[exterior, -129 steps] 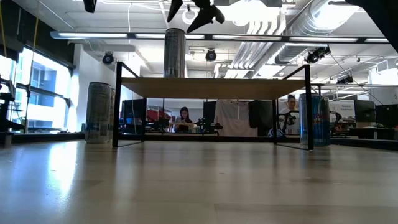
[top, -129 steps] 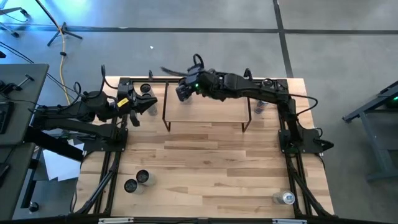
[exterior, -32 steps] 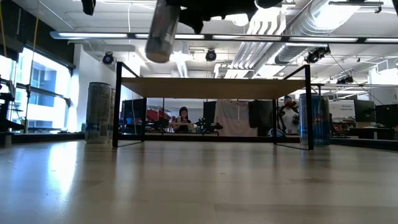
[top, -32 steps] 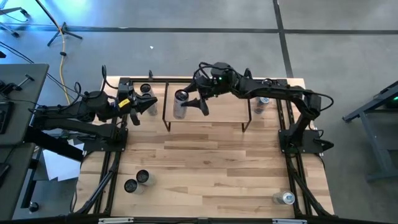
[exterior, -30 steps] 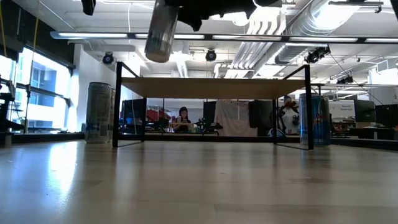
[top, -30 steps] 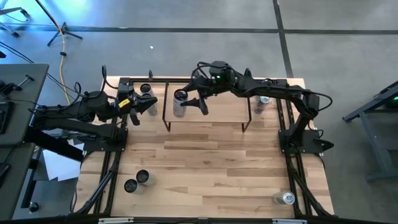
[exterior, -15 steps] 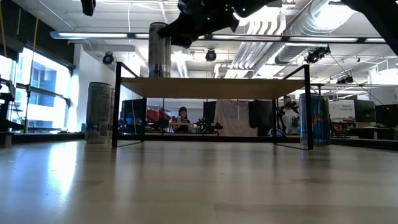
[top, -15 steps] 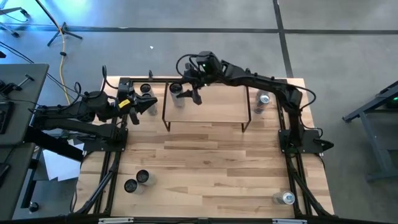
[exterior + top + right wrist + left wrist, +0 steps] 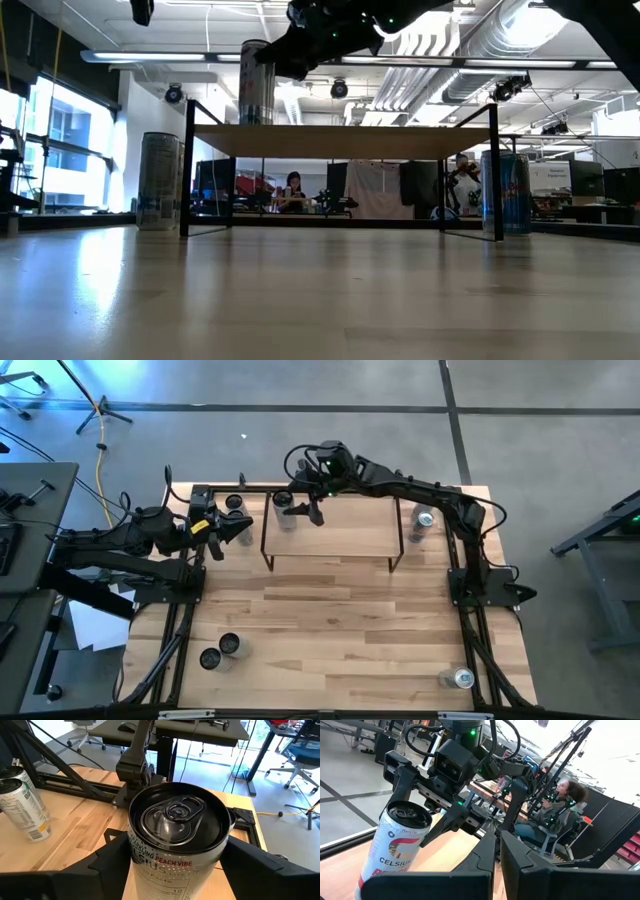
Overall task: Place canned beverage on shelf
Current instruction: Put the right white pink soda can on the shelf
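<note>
A silver Celsius can (image 9: 176, 837) stands upright on the light wood top of the shelf (image 9: 350, 528), at its far left corner. The low view shows the can (image 9: 256, 85) on the shelf top (image 9: 340, 141). My right gripper (image 9: 298, 508) reaches over the shelf from the far right, its fingers on either side of the can. My left gripper (image 9: 240, 528) waits shut, level, at the table's far left; its wrist view looks at the can (image 9: 395, 845). My right gripper has the can between its two fingers, one on each side wall just below the rim (image 9: 136, 847); no gap shows there. The fingers (image 9: 112, 852) slant down from the table's far right. The can is upright, its base (image 9: 256, 121) on the shelf top.
Two cans stand on the table left of the shelf and another (image 9: 424, 520) to its right. Two cans (image 9: 220, 651) sit near the front left and one (image 9: 462, 678) at the front right. Black rails run along both table sides.
My right gripper has carried the can toward the table's far edge and a little down. The can, which hung tilted above the shelf, has turned upright and now stands on the shelf top's far left corner.
</note>
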`<state>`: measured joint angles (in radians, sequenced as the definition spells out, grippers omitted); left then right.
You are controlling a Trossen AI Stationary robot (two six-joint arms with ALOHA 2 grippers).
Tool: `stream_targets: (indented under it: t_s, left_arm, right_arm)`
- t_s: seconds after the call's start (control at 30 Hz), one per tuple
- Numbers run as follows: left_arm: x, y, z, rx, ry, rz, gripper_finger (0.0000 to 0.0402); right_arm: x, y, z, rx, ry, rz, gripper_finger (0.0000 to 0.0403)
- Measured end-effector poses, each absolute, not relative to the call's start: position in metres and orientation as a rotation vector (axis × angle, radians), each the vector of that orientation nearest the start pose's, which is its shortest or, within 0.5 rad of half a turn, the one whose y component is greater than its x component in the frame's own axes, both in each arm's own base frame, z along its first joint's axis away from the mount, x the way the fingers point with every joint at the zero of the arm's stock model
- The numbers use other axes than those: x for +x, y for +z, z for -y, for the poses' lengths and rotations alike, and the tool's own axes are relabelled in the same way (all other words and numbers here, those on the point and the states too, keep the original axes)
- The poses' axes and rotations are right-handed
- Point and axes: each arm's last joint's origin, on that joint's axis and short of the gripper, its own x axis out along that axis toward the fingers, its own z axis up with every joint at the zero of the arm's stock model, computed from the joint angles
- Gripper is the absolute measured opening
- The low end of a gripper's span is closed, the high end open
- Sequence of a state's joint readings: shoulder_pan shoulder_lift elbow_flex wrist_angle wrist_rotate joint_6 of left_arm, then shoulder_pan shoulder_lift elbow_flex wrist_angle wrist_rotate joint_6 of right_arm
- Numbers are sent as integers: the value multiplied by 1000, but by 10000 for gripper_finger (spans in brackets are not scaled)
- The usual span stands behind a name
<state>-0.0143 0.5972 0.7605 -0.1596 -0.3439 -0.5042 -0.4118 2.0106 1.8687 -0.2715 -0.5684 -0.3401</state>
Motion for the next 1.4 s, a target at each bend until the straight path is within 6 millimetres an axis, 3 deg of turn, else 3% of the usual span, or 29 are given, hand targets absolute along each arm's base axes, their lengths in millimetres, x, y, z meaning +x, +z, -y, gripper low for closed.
stream_targets:
  t_s: [0.17, 1.0, 1.4]
  left_arm:
    - [129, 351, -8, -500, 321, 86, 3]
    - [129, 351, -8, -500, 321, 86, 3]
    - [129, 351, -8, -499, 321, 86, 3]
  right_arm:
    - [435, 330, 173, -89, 191, -340, 287]
    - [435, 329, 174, -80, 159, -352, 296]
    - [434, 334, 175, -102, 142, -355, 381]
